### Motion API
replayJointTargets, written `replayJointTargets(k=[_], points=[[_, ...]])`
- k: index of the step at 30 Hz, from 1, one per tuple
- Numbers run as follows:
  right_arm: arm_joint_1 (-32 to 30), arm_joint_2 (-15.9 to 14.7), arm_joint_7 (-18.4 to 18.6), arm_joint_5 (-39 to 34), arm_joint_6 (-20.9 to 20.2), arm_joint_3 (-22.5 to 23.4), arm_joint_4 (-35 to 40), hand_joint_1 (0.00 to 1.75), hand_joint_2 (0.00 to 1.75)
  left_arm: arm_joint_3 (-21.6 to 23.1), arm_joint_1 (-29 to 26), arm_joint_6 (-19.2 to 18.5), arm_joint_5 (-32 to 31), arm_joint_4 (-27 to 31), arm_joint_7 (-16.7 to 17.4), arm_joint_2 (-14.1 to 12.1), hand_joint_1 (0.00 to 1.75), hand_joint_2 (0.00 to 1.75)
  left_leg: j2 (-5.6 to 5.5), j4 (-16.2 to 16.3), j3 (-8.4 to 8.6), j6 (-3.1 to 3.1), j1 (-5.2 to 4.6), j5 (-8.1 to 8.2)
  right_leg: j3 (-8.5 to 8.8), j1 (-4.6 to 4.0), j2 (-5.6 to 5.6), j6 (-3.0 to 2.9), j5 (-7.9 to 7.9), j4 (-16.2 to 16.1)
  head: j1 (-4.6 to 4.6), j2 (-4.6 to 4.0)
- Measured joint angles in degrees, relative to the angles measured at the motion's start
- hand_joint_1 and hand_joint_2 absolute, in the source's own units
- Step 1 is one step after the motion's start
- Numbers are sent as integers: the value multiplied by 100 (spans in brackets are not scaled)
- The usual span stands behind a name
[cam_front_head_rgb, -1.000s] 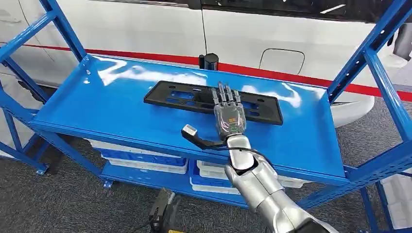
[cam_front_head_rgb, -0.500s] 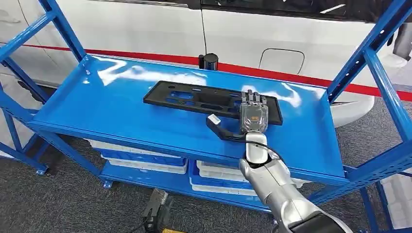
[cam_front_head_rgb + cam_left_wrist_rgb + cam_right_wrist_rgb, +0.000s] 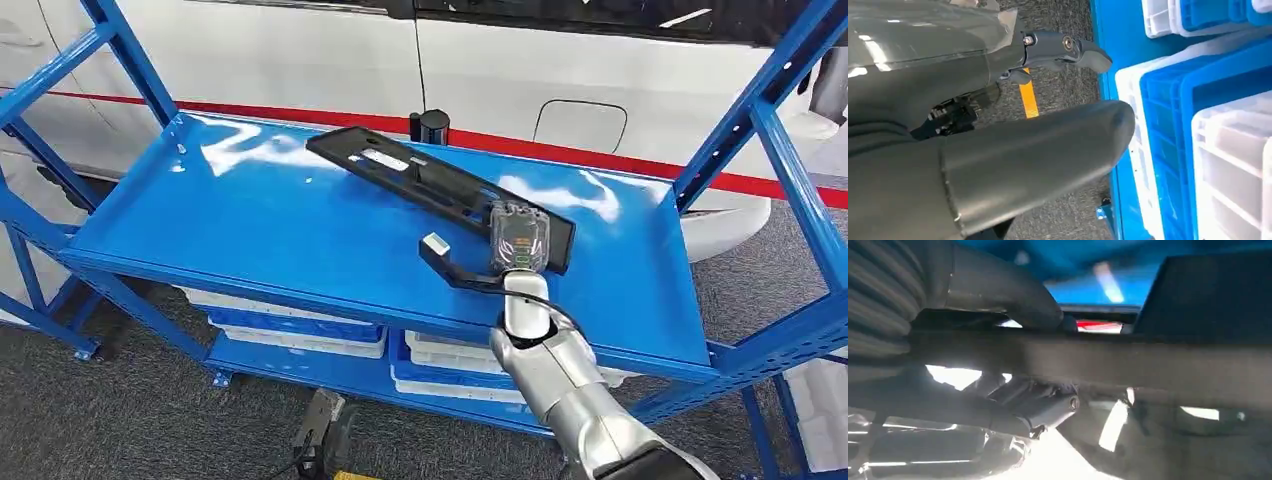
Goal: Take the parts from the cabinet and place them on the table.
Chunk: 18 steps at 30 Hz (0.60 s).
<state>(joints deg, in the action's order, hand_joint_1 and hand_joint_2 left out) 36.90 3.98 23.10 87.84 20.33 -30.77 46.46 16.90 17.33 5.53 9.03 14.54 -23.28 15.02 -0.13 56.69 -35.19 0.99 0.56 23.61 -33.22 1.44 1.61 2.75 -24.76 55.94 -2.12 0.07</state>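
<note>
A: Part [image 3: 440, 185] first, where is it?

B: Over the top shelf [image 3: 250, 230] of the blue cabinet [image 3: 790, 170]. It is a long black plastic plate with slots in it, and it sits tilted: the end by the right hand [image 3: 518, 240] is at the hand, the far end points away toward the back rail and looks raised off the blue surface.

A: Why tilted?

B: My reading is that the grip is at one end only, so the long free end swings up as that end is turned. The head view shows the hand at the plate's near right end, the wrist camera's bracket out to the side below it.

A: Are the fingers [image 3: 1048, 407] really closed on it?

B: In the right wrist view a dark bar of the plate [image 3: 1128, 360] runs straight across, the thick thumb lies on one side of it and the darker fingers curl on the other. So yes, clenched around the plate's edge.

A: And the left hand [image 3: 1013, 160]?

B: It hangs low beside the cabinet; its wrist view looks past the thumb at white and blue bins [image 3: 1198, 100] on the lower shelf and grey carpet. Whether its fingers are curled or loose, I cannot tell.

A: The bench?

B: Not seen here; the plate has yet to leave the cabinet
</note>
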Motion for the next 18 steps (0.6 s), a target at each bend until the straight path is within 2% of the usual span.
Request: replayJointTargets(k=[8,18], points=[[-44,2,-260,2,35,-92,588,175,175,2,1,4,22,0,-99,9,0,0,-1,0,0,0,0,0,-2,0,0,0,0,0,-2,0],[-82,-24,-313,2,-41,-92,1332,175,175,7,2,7,18,0,-112,28,0,0,-1,0,-1,0,0,0,-3,1,0,0,0,-1,-2,0]])
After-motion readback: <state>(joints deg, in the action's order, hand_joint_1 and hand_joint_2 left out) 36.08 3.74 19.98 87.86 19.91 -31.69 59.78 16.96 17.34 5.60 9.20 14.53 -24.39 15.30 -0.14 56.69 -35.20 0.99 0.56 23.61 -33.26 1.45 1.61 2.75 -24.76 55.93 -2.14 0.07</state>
